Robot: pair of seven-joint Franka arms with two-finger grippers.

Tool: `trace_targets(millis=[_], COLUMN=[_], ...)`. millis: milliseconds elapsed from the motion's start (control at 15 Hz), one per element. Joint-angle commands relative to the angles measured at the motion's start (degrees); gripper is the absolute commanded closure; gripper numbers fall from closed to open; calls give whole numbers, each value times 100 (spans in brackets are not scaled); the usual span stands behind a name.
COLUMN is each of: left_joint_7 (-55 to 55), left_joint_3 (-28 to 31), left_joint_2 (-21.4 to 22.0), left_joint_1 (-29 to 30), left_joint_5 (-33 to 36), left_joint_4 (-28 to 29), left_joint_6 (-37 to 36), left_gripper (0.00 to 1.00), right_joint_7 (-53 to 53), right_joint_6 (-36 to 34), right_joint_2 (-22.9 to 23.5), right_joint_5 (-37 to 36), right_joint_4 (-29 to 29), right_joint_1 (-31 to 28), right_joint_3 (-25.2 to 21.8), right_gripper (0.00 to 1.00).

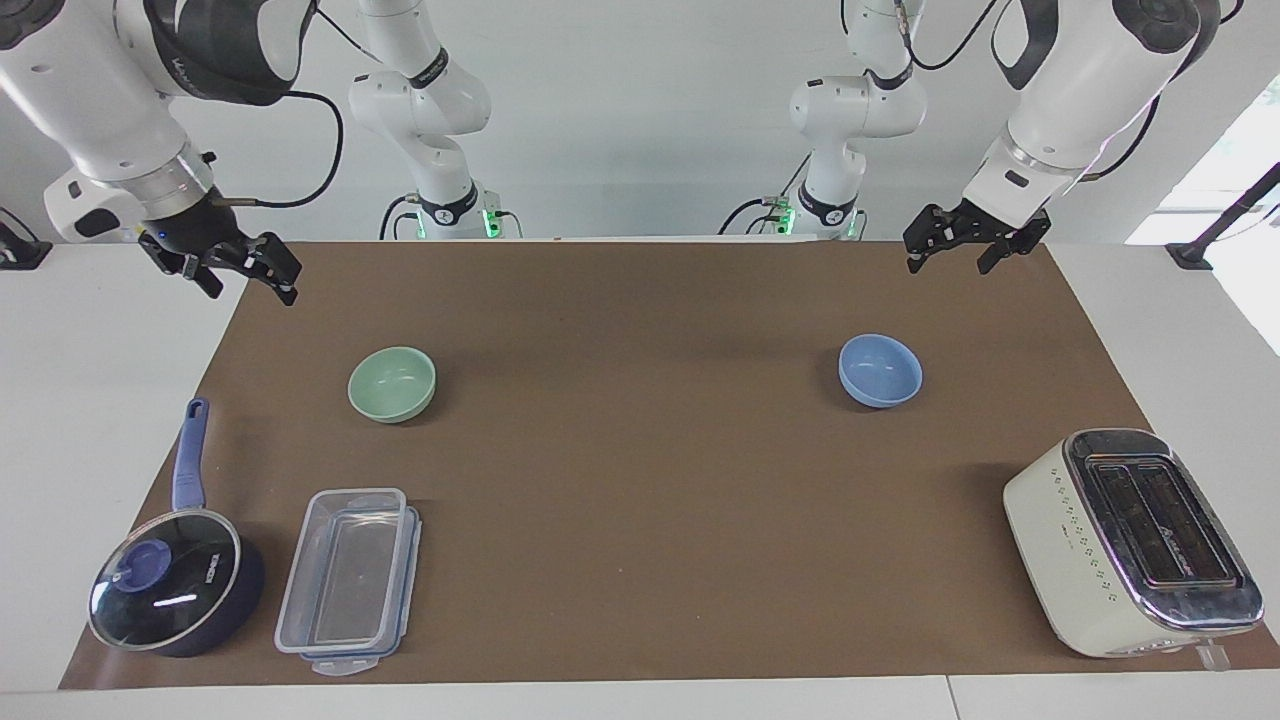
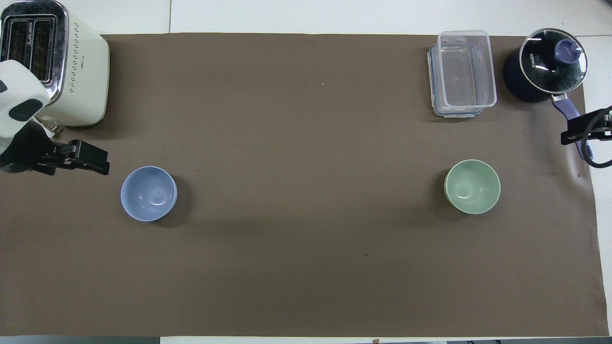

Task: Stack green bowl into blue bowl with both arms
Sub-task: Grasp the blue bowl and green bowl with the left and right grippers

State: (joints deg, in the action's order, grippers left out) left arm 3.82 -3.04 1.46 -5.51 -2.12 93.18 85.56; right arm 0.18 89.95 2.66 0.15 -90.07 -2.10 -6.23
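The green bowl [image 1: 392, 384] stands upright and empty on the brown mat toward the right arm's end; it also shows in the overhead view [image 2: 472, 186]. The blue bowl [image 1: 880, 370] stands upright and empty toward the left arm's end, also in the overhead view [image 2: 148, 193]. The two bowls are wide apart. My left gripper [image 1: 948, 262] [image 2: 98, 163] is open and empty, raised over the mat's edge beside the blue bowl. My right gripper [image 1: 252, 288] is open and empty, raised over the mat's edge at the right arm's end [image 2: 571, 136].
A white toaster [image 1: 1130, 540] stands farther from the robots than the blue bowl. A dark blue lidded saucepan [image 1: 175, 590] and a clear plastic container [image 1: 350, 575] stand farther out than the green bowl. The brown mat [image 1: 640, 500] covers the table.
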Motion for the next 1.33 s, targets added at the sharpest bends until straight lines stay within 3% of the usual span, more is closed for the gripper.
trace_targets(millis=[0,467,667,867,1133,1267], left_joint_7=[92,22,39,74,-214,-670], left_joint_3=[14,22,31,58,58,58], left_joint_2=[30,91,100,214,723,742], left_joint_1=[-108,-29,-29,-20,261,488], left_joint_5=[106,98,80,62,62,62], left_joint_4=[42,51,103,349,1875,2466], left_joint_6=[110,119,189,285,1522,2129], left_gripper=[0,0,0,0,0,0], right_joint_7=[-114,-132,-500,-580,-738,-773], right_joint_6=[-48,48,451,1591,2911,3535], right_joint_2=[-63,-124,-370,-731,-407,-284], right_joint_5=[-76,-76,-59,11,12,12], right_joint_4=[-19,-133,-747,-1957,-3023,-3463], right_joint_1=[-62,-36,-36,8,61,113], right_joint_3=[52,52,61,70,70,70], right_gripper=[0,0,0,1,5,5])
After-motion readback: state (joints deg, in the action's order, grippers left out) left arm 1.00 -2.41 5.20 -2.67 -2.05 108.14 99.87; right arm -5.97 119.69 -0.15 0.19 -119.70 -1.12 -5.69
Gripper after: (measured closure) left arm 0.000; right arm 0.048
